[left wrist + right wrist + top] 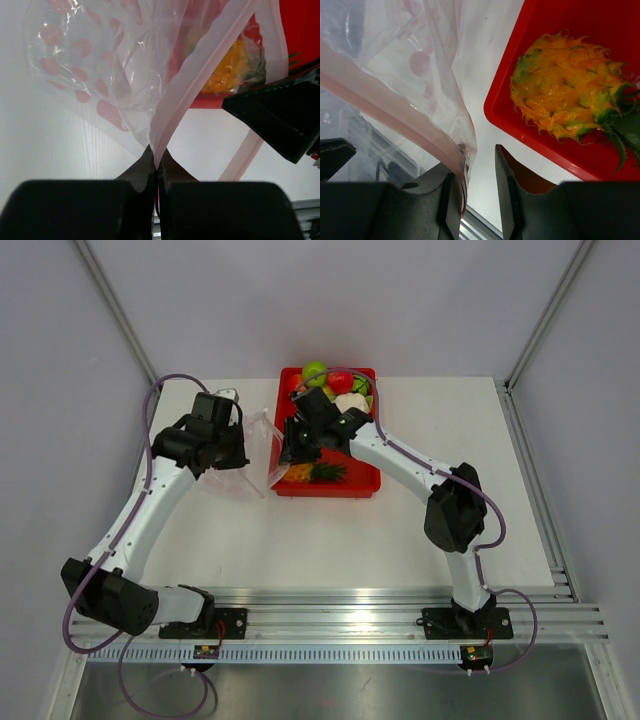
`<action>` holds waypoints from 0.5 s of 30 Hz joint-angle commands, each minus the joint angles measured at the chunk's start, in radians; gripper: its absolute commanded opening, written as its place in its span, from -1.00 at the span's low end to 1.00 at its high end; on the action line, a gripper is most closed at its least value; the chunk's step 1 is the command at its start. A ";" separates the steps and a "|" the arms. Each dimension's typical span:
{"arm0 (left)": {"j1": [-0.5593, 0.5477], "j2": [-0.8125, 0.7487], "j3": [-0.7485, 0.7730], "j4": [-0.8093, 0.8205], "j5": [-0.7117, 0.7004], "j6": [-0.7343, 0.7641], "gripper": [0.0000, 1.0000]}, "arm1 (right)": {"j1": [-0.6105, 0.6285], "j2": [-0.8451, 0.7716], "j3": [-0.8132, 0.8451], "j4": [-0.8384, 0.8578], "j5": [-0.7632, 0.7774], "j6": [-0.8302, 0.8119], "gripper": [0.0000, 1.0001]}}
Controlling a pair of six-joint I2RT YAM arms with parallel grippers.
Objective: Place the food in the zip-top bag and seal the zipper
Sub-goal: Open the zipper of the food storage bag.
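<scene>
The clear zip-top bag (255, 445) hangs between the two grippers, left of the red tray (340, 487). My left gripper (156, 159) is shut on the bag's pink zipper strip (200, 75). My right gripper (479, 155) is open at the tray's left edge. The strip (395, 120) lies against its left finger (452, 185), with a gap to the other finger. The orange pineapple (565, 95) lies in the tray just right of my right gripper. A green fruit (315, 370), a red fruit (341, 380) and the white cauliflower (351, 401) sit at the tray's far end.
The red tray's near left corner (520, 125) is close to my right fingers. My right gripper's black finger (280, 115) shows in the left wrist view beside the bag's mouth. White tabletop (330, 540) lies in front of the tray, with an aluminium rail (350, 595) at the near edge.
</scene>
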 commanded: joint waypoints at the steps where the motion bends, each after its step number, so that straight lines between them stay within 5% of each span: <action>1: 0.006 0.017 -0.003 0.064 0.047 -0.010 -1.00 | -0.011 -0.070 -0.033 0.042 -0.020 0.040 -0.27; 4: 0.009 0.028 -0.001 0.066 0.047 -0.005 -1.00 | -0.008 -0.098 -0.057 0.053 -0.046 0.066 -0.25; 8: 0.012 0.042 -0.010 0.073 0.052 -0.007 -1.00 | -0.009 -0.156 -0.100 0.094 -0.043 0.082 0.07; 15: 0.012 0.046 -0.027 0.099 0.061 -0.014 -1.00 | -0.009 -0.201 -0.166 0.137 -0.017 0.117 0.06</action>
